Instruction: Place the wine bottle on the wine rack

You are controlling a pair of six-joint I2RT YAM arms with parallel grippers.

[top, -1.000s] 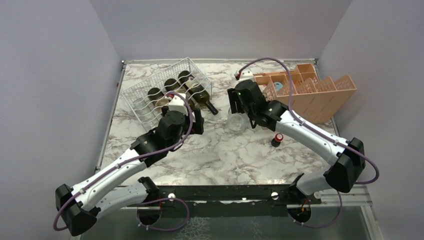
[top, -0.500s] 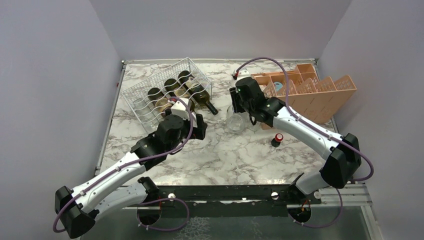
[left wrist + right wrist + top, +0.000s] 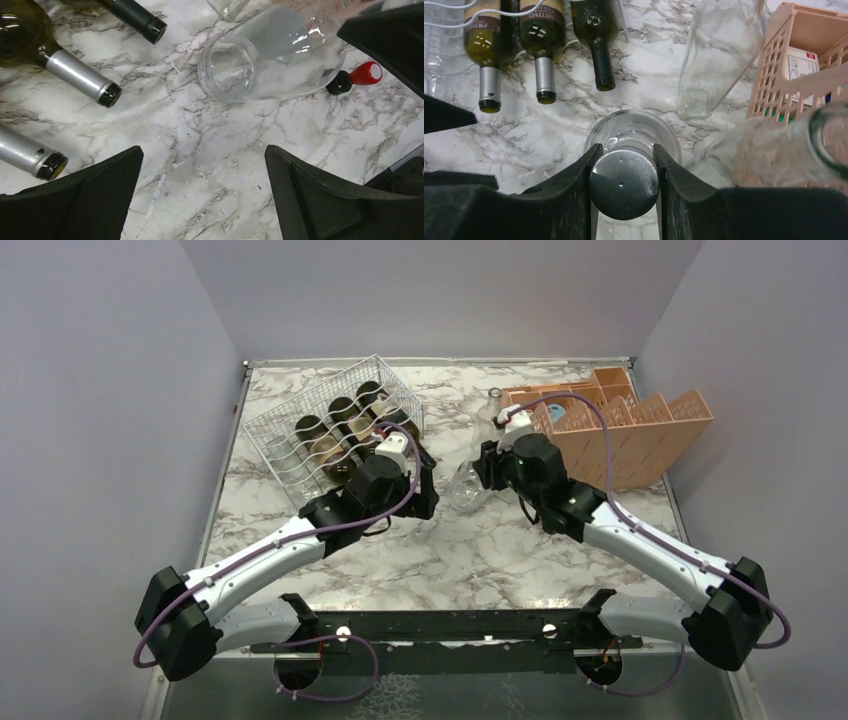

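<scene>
Snugly, right pincer (image 3: 625, 156) clamps clear glass wine bottle (image 3: 272, 52) by its capped neck.
Slick, fragile, probably light; left pincer (image 3: 202, 165) gapes wide.

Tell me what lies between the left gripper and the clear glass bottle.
In the left wrist view, only bare marble table separates the open left gripper from the clear glass bottle; the red-topped stopper sits off to the side.

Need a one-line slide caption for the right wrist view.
Right gripper shut on the capped neck of a clear bottle; three wine bottles lie beyond in the white wire rack.
</scene>
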